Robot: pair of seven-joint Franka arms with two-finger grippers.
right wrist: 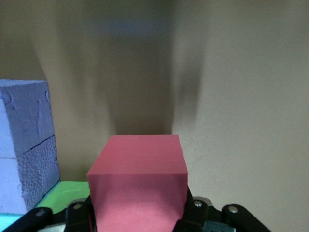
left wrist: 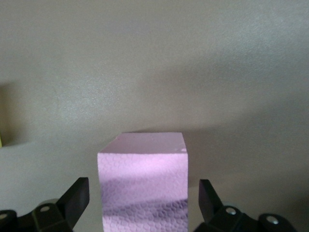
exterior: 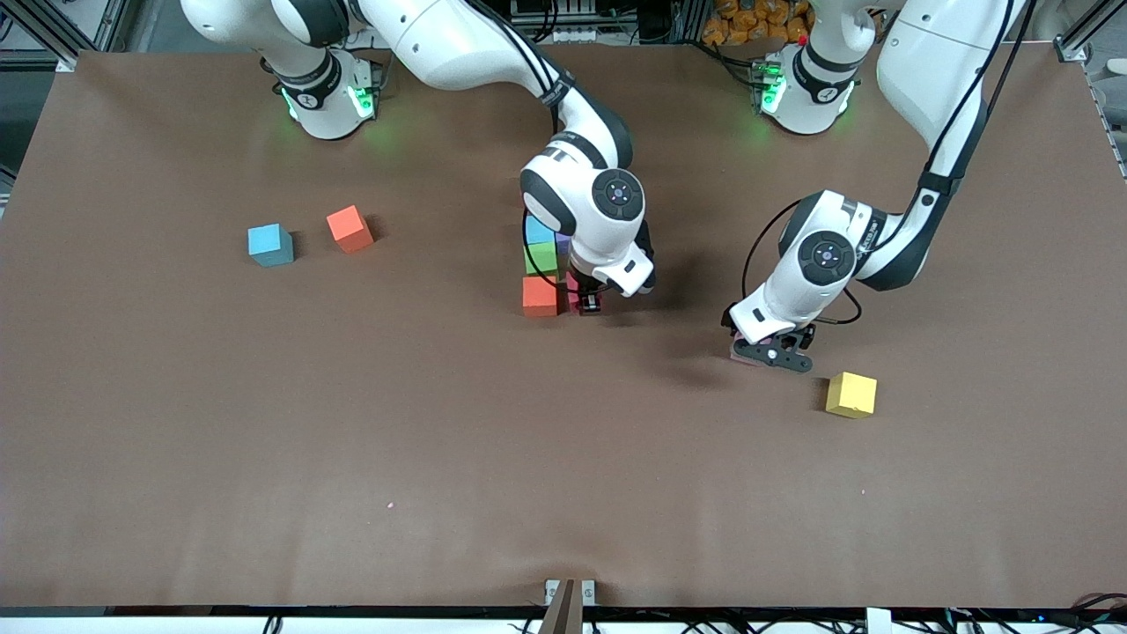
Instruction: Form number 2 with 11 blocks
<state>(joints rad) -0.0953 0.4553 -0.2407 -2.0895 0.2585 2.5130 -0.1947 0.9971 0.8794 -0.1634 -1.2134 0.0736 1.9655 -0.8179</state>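
Yellow block nearest; right gripper w/ red block.

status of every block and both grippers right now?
right gripper: shut on red block, low beside the cluster
left gripper: open, fingers either side of pink block, gaps showing
pink block: on table, not gripped
cluster (light blue, purple, green, orange blocks): placed, touching
loose blue block: on table, apart
loose orange block: on table, apart
yellow block: on table, apart
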